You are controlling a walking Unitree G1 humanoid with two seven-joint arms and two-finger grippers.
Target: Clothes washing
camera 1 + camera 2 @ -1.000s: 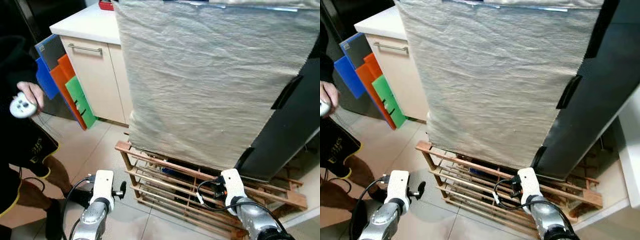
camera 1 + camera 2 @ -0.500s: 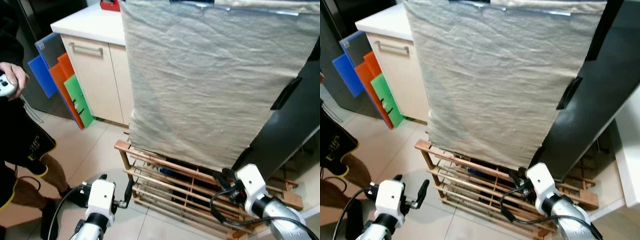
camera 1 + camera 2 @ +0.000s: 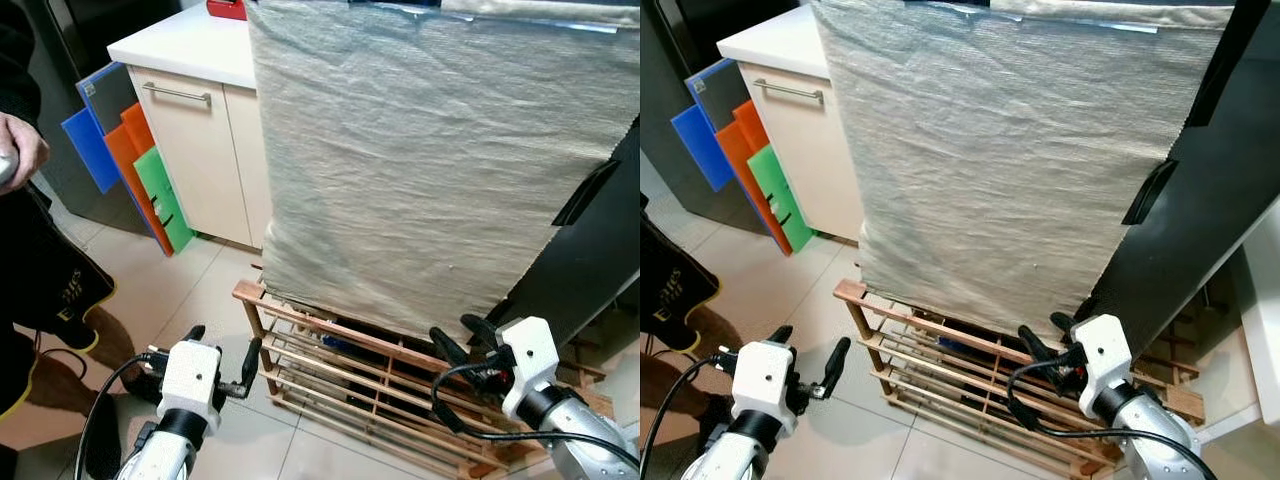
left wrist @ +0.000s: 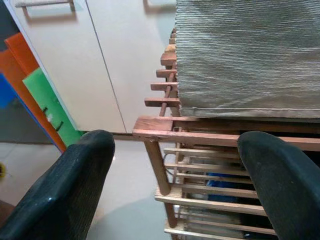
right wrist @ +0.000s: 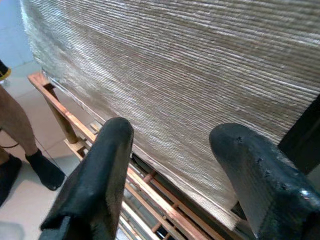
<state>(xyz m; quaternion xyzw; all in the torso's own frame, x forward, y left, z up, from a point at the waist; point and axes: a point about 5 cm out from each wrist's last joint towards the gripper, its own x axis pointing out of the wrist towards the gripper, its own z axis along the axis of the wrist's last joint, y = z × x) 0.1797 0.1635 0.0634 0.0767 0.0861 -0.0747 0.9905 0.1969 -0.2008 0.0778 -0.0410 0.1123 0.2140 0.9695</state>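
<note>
Both hands raised since earlier, left hand point(image 3: 222, 357) spread open, right hand point(image 3: 463, 338) open near grey cloth point(image 3: 430, 170)

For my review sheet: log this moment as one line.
left gripper: open, near wooden rack | right gripper: open, below hanging grey cloth | holding nothing

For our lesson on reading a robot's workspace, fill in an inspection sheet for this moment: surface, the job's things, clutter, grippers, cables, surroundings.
Surface: pale tiled floor.
Job's things: large grey woven cloth draped down over a tall appliance, its lower edge reaching the wooden slatted rack.
Clutter: something blue behind the rack's slats, too hidden to identify.
Grippers: left gripper open, low before the rack's corner; right gripper open, near the cloth's bottom edge; neither holds anything.
Cables: black cable looping at the right wrist.
Surroundings: cream cabinet; blue, orange and green boards leaning beside it; a person's hand.
</note>
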